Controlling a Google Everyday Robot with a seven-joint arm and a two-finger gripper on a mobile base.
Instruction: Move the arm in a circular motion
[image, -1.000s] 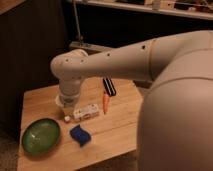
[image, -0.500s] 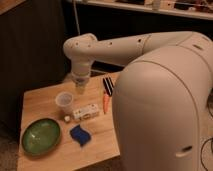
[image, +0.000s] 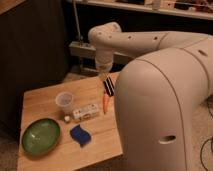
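From my station I see on the far left a green bowl (image: 41, 135) that sits near the front left corner of the wooden table (image: 44, 96); behind it and a little to the right stands a clear plastic cup (image: 65, 101), upright; just before the cup lies a small white piece (image: 66, 118), and beside that piece, almost touching it, lies a white box (image: 86, 112) on its long side; the marks on its face I cannot read, so I can give no brand; in front of the box, apart from it, lies a blue wavy object (image: 80, 134), flat on the wood; further right a thin orange object (image: 105, 102) lies pointing away from me, and just behind it, at the back edge of the table, lies a dark object with pale stripes (image: 108, 87); above this dark object hangs the gripper (image: 103, 75), pointing straight down and not touching anything; whether it is wide or narrow I cannot tell, and I see nothing held in it; the arm (image: 160, 100) fills the right side of my view, glossy white with small dark holes; it reaches from the right toward a rounded joint above the back of the table, and from there the last segment drops to the gripper.
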